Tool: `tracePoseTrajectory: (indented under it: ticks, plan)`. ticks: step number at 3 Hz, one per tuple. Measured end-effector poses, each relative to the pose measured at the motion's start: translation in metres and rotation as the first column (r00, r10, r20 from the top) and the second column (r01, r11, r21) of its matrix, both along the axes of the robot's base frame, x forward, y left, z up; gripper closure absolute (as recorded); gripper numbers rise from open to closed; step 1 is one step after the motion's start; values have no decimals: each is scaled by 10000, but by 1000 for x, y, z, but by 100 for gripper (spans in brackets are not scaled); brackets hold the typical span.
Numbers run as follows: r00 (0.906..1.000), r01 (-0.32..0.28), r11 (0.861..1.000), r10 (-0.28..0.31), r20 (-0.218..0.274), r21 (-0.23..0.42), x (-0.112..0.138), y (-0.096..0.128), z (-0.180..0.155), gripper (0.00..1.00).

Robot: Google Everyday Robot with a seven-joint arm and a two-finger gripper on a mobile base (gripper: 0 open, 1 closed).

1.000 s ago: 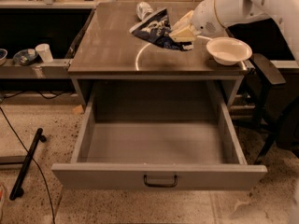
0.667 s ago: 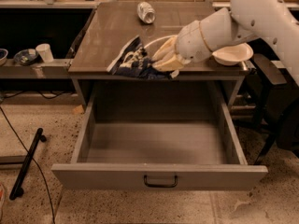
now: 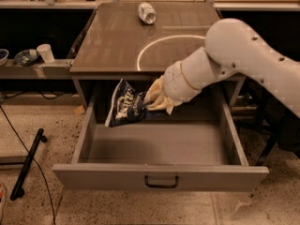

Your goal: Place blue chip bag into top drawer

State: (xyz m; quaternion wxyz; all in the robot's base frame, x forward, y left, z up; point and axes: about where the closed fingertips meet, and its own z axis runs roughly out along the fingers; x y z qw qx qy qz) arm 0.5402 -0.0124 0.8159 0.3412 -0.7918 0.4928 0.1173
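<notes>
The blue chip bag [image 3: 125, 104] is a crumpled navy foil bag with white lettering. It hangs inside the open top drawer [image 3: 159, 175], above the drawer floor at its back left. My gripper [image 3: 149, 100] is shut on the bag's right edge and reaches down over the cabinet's front edge into the drawer. The drawer is pulled fully out, with a grey front panel and a small dark handle [image 3: 161, 182].
A silvery crushed can [image 3: 147, 12] lies at the back of the cabinet top [image 3: 108, 41]. My white arm [image 3: 234, 55] covers the top's right side. A cup [image 3: 45, 52] and bowls sit on a shelf at left. A black bar [image 3: 28, 163] and cables lie on the floor at left.
My gripper has carried the chip bag forward off the cabinet top and down into the open drawer. The arm now hides the white bowl.
</notes>
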Motion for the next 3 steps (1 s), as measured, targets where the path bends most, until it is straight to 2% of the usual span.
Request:
tracePoseTrajectory:
  ticks: [1,2,3]
  plan:
    - [9984,558,9918,-552,79,-1151,-2,4,-51,100]
    - [9922,1162,9847,-1210,-294,-1296,-3,4,-65,100]
    - [9972,434,9917,-503,-546,-1214,-3,13,-78,77]
